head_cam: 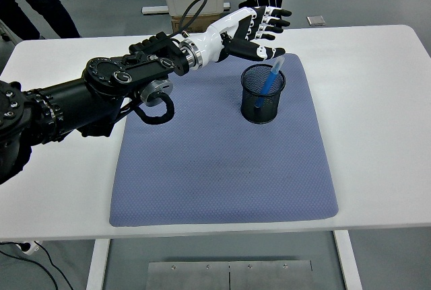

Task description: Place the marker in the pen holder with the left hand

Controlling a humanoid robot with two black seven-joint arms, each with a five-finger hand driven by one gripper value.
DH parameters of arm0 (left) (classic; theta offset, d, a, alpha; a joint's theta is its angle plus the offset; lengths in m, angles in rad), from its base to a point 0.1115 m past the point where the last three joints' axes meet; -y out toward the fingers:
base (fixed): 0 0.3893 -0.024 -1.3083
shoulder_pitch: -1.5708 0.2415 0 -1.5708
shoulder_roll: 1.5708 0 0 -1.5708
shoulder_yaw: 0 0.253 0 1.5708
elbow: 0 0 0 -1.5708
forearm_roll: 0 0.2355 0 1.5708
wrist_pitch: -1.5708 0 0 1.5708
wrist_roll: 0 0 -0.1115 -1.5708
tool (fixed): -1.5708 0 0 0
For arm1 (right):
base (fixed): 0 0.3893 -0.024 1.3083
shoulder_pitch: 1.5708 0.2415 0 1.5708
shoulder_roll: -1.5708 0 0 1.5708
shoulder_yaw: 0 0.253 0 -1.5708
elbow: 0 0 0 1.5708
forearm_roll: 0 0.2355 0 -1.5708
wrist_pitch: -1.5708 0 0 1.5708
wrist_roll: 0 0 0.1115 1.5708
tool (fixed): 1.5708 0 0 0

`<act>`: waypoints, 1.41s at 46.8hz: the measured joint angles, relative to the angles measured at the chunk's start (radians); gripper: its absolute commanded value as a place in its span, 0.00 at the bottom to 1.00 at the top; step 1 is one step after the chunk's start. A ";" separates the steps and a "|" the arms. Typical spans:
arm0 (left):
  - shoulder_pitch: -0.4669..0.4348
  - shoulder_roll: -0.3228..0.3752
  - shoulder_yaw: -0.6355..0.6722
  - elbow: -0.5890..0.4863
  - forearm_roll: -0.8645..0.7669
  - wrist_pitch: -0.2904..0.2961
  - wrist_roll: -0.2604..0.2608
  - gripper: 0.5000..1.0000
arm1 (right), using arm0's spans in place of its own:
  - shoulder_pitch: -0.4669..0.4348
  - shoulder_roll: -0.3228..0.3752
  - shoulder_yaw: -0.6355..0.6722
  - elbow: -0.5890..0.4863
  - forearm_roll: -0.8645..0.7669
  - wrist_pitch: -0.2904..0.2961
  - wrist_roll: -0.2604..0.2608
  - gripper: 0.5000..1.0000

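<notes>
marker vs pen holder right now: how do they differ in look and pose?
The blue marker is slim and solid-coloured; the black wire-mesh pen holder is a wide, see-through cup. The marker leans tilted, its pale cap end poking above the rim; the holder stands upright on the blue-grey mat. The marker sits inside; the holder contains it. Neither is touched by the open left hand.

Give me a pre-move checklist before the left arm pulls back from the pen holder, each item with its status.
1. Marker inside the pen holder: ok, it leans against the rim with its top sticking out.
2. Left hand free of the marker: ok, fingers spread and holding nothing.
3. Hand clear of the holder: ok, it is above and behind the rim, not touching it.
4. Holder upright on the blue mat: ok.
5. Marker resting on the holder's bottom: cannot tell through the mesh.
6. Right arm out of the way: cannot tell, it is not in view.
</notes>
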State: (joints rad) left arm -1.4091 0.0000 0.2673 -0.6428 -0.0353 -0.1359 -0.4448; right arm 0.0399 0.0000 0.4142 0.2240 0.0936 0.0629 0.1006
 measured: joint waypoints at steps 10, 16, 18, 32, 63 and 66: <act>-0.059 0.060 -0.011 0.001 -0.006 -0.001 0.000 1.00 | 0.000 0.000 0.000 0.000 0.000 0.000 0.000 1.00; -0.050 0.140 -0.045 0.003 0.008 0.003 0.001 1.00 | 0.000 0.000 0.000 0.000 0.000 0.000 0.000 1.00; -0.042 0.160 -0.048 0.007 0.009 0.004 0.001 1.00 | 0.000 0.000 0.000 0.000 0.000 0.000 0.000 1.00; 0.085 0.241 -0.055 0.135 0.010 0.025 -0.002 1.00 | 0.000 0.000 0.000 0.001 0.000 0.000 0.000 1.00; 0.453 0.449 -0.478 0.184 -0.006 -0.060 -0.071 1.00 | 0.000 0.000 0.000 0.000 0.000 0.000 0.000 1.00; 0.489 0.462 -0.524 0.185 -0.007 -0.063 -0.071 1.00 | 0.000 0.000 0.000 0.000 0.000 0.000 0.000 1.00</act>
State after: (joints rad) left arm -0.9206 0.4620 -0.2566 -0.4579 -0.0428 -0.1991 -0.5154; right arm 0.0401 0.0000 0.4142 0.2240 0.0934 0.0629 0.1011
